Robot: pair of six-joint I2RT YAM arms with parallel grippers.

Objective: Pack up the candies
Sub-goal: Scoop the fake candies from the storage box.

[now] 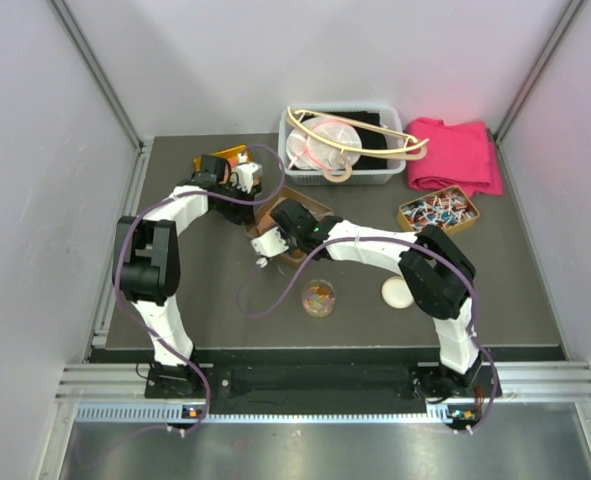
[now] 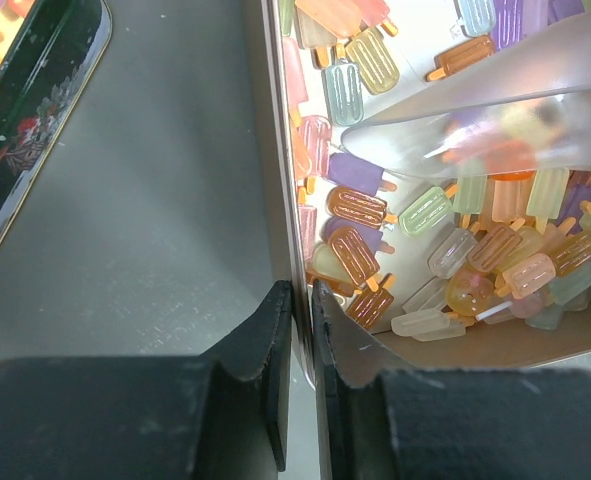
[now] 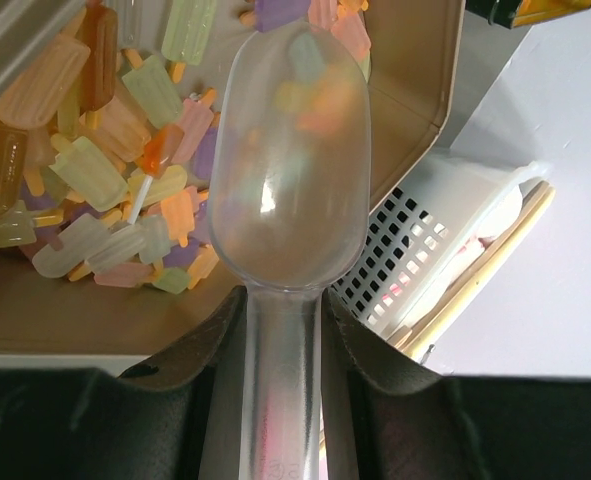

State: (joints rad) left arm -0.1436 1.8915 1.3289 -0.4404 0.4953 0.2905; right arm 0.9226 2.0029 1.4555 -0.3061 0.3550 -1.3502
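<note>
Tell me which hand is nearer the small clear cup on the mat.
Right. The right hand, holding the scoop, is just beyond and left of the cup; the left hand grips the tin wall farther back.

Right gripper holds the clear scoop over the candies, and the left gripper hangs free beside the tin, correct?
No. The left wrist view shows the left gripper pinching the tin wall, not hanging free. The right gripper does hold the clear scoop over the candies.
</note>
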